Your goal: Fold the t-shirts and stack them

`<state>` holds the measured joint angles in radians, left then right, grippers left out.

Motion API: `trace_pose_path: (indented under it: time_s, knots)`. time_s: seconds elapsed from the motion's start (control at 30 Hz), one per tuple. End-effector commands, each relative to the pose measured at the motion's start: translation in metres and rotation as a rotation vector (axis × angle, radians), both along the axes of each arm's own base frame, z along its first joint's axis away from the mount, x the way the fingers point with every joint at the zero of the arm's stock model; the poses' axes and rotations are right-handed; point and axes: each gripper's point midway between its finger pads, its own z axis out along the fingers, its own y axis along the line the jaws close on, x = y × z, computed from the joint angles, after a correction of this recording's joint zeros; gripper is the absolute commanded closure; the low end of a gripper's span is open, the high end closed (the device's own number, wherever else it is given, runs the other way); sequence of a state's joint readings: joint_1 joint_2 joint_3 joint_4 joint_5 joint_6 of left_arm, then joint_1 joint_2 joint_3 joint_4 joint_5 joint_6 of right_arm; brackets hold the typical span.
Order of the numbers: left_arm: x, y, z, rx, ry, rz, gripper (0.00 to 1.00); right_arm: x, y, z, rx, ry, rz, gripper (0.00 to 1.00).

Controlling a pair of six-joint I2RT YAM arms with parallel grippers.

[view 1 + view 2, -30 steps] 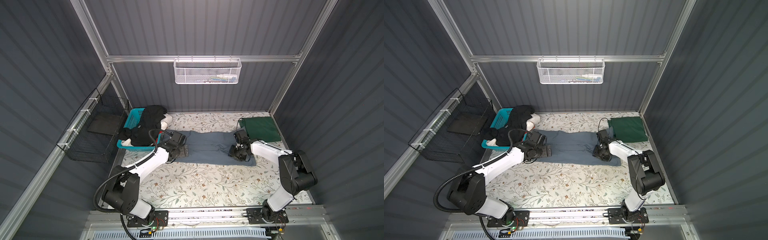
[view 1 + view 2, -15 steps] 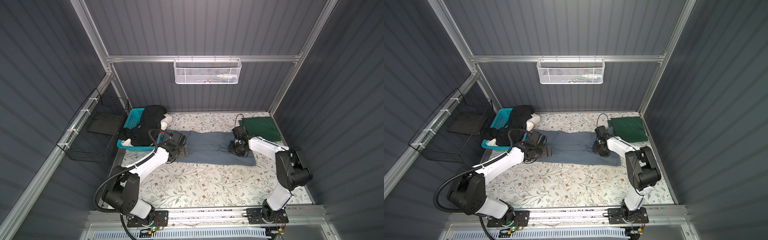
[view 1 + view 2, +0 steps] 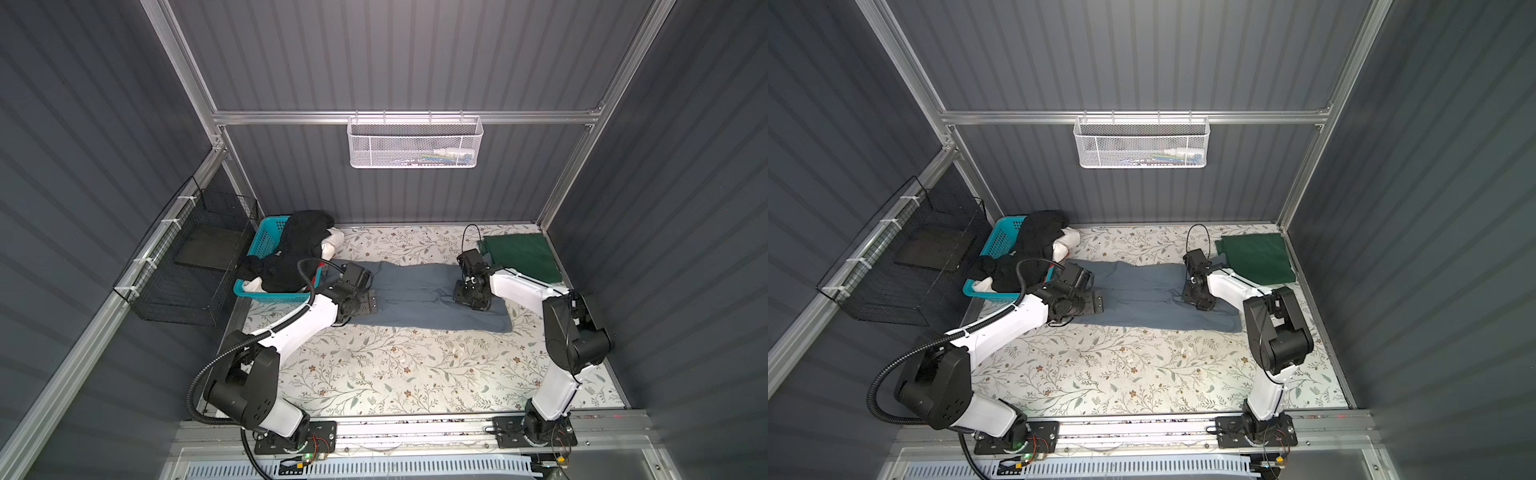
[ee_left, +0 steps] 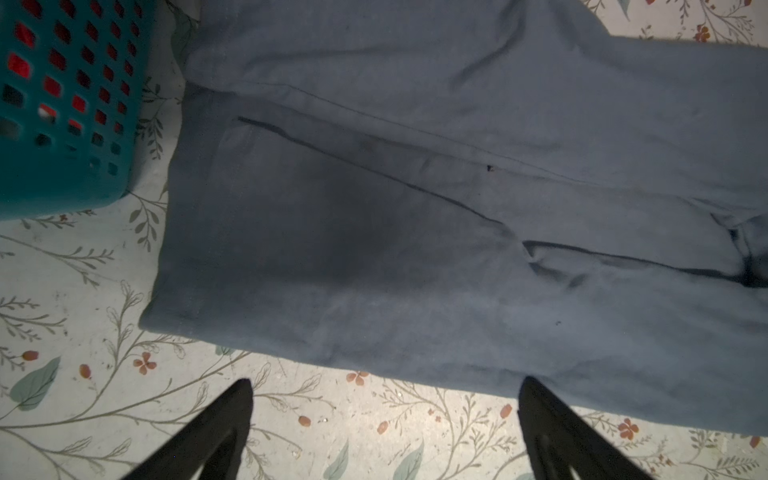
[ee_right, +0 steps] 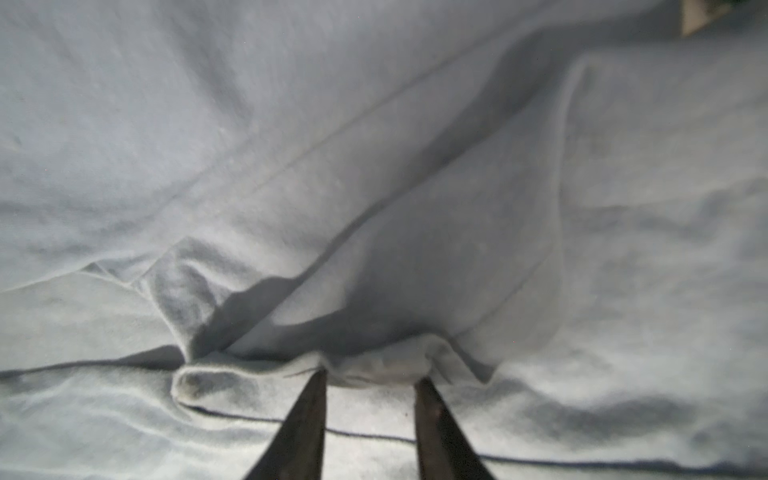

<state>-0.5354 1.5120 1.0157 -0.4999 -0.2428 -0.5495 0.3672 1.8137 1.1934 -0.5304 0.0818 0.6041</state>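
Note:
A slate blue-grey t-shirt [image 3: 415,291] [image 3: 1142,291] lies flat as a long strip across the table, folded lengthwise. My left gripper [image 3: 368,301] [image 4: 384,386] is open over the shirt's [image 4: 415,208] left part, near its front edge. My right gripper [image 3: 467,299] [image 5: 370,374] rests on the shirt's [image 5: 374,166] right part. Its jaws stand narrowly apart, and a raised fold of cloth sits at the tips. A folded dark green t-shirt [image 3: 521,255] [image 3: 1258,257] lies at the back right. Black [image 3: 299,245] and white [image 3: 332,243] shirts are heaped in the basket, and red cloth [image 4: 20,66] shows through its lattice.
The turquoise lattice basket [image 3: 266,237] [image 4: 62,124] stands at the back left, close to my left arm. A black wire basket [image 3: 195,257] hangs on the left wall and a white mesh basket [image 3: 415,141] on the back wall. The floral table cover [image 3: 415,374] stretches in front.
My right gripper has slid a little left and back along the blue-grey shirt, and its jaws have narrowed. The left arm has not moved.

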Motion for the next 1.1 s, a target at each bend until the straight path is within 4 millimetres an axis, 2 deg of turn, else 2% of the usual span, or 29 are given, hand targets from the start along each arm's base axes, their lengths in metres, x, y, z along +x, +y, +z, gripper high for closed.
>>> trace_pose_path:
  time_s: [0.0,0.13,0.27,0.43,0.5,0.57,0.7,0.8,0.97,1.07]
  knots:
    - [0.004,-0.005,0.002,0.001,-0.001,-0.018,0.00,0.004,0.000,0.000,-0.062,-0.006,0.047,0.72]
    - [0.004,-0.007,-0.003,-0.001,0.011,-0.022,0.00,0.010,0.003,-0.002,-0.086,-0.018,0.070,0.88]
    - [0.004,-0.008,-0.006,-0.004,0.023,-0.024,0.00,0.017,0.005,-0.002,-0.098,-0.027,0.088,0.99]
    - [0.005,-0.007,-0.006,-0.001,0.022,-0.023,0.00,0.023,0.002,0.003,-0.132,-0.029,0.095,1.00]
    - [0.004,-0.008,-0.006,-0.001,0.021,-0.024,0.00,0.021,-0.003,0.004,-0.160,-0.020,0.082,0.95]
    - [0.005,-0.008,-0.006,-0.002,0.020,-0.024,0.00,0.018,-0.010,0.003,-0.193,-0.009,0.069,0.81]
    - [0.005,-0.008,-0.007,-0.003,0.021,-0.026,0.00,0.012,-0.012,0.001,-0.196,0.011,0.064,0.75]
    - [0.005,-0.009,-0.009,-0.004,0.026,-0.027,0.00,0.008,-0.014,-0.002,-0.204,0.028,0.056,0.63]
    - [0.003,-0.009,-0.007,-0.011,0.020,-0.028,0.00,0.005,-0.017,-0.001,-0.210,0.037,0.049,0.52]
    - [0.003,-0.008,-0.006,-0.010,0.016,-0.027,0.00,0.000,-0.019,-0.003,-0.215,0.052,0.037,0.51]
